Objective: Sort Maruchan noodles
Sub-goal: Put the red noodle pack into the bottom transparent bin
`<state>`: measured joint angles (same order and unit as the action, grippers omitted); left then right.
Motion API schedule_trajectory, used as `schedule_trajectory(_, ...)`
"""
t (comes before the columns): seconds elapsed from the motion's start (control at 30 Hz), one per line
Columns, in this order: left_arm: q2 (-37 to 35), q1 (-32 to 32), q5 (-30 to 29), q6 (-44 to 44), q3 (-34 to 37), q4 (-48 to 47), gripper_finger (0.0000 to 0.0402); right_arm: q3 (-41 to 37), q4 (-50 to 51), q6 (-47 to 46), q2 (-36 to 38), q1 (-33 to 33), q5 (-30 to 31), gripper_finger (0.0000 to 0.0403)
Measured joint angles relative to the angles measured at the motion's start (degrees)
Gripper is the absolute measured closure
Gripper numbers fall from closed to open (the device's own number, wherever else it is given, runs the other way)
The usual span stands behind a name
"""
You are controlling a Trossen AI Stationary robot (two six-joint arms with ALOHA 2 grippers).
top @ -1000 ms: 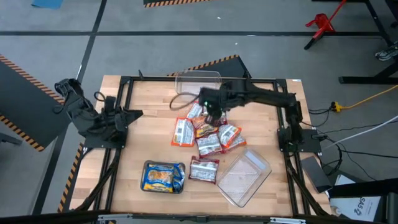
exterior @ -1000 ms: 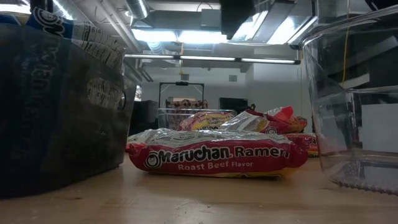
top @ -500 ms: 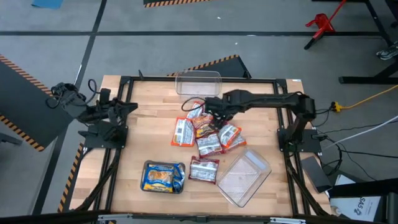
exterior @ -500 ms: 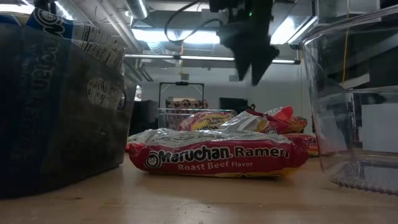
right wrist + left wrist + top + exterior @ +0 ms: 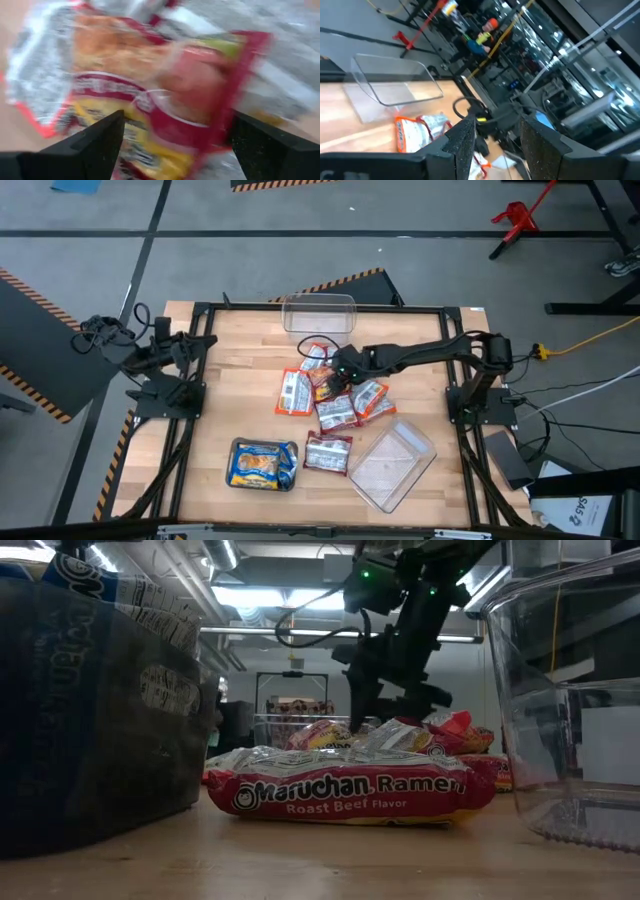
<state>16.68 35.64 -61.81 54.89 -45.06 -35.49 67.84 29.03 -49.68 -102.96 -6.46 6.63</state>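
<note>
Several Maruchan noodle packets [image 5: 332,402] lie in a loose, overlapping pile at the middle of the table. One red packet [image 5: 327,452] lies flat by itself nearer the front edge; the low view shows it as the red packet [image 5: 350,795]. My right gripper [image 5: 338,372] hangs open just over the far side of the pile, slanting down. In its wrist view a red-and-yellow packet [image 5: 165,95] fills the space below my right gripper [image 5: 176,114]. My left gripper [image 5: 203,340] waits open at the table's left edge, with nothing inside my left gripper [image 5: 497,120].
A clear tub [image 5: 318,312] stands at the far edge, another clear tub [image 5: 395,465] at the near right. A third tub [image 5: 263,463], near the front, holds blue-and-yellow packets. A black frame [image 5: 200,310] borders the wooden top.
My right gripper has come down from high above the table onto the far side of the pile, rolling about its own axis, and its fingers have spread apart. My left arm has drawn back a little toward the table's far left corner. The packets have not moved.
</note>
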Motion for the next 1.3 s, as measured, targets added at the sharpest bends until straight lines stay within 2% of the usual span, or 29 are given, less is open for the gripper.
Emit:
schedule_trajectory(0.1,0.0,0.0,-2.7,0.0,0.0,-0.1,0.0255,-0.4,-4.5,0.9,-0.3,0.0,-3.4,0.0078)
schedule_trajectory(0.27,0.0,0.0,-4.8,0.0,0.0,0.0,0.0255,-1.7,-8.2,1.0,-2.5,0.0,-5.1,0.0079)
schedule_trajectory(0.4,0.0,0.0,-5.5,0.1,0.0,-0.1,0.0255,-2.5,-10.3,1.1,-4.0,0.0,-6.6,0.0106)
schedule_trajectory(0.53,0.0,0.0,-6.8,0.1,0.0,0.0,0.0255,-2.7,-10.2,1.6,-4.2,0.0,-7.3,0.0175)
schedule_trajectory(0.77,0.0,0.0,-8.3,0.0,0.0,-0.1,0.0255,-2.1,-9.8,1.8,-3.6,0.0,-7.7,0.0337)
schedule_trajectory(0.87,0.0,0.0,-8.3,0.0,0.0,-0.1,0.0255,0.0,-8.5,3.9,-3.6,0.0,-8.8,0.0387)
schedule_trajectory(1.1,0.0,0.0,-9.8,0.0,0.0,-1.4,0.0255,7.9,-1.7,7.8,-0.7,0.0,-9.2,0.0394)
schedule_trajectory(1.3,0.1,0.0,-10.0,0.0,0.0,-1.5,0.0255,17.6,14.7,11.3,4.9,1.3,-14.3,0.0394)
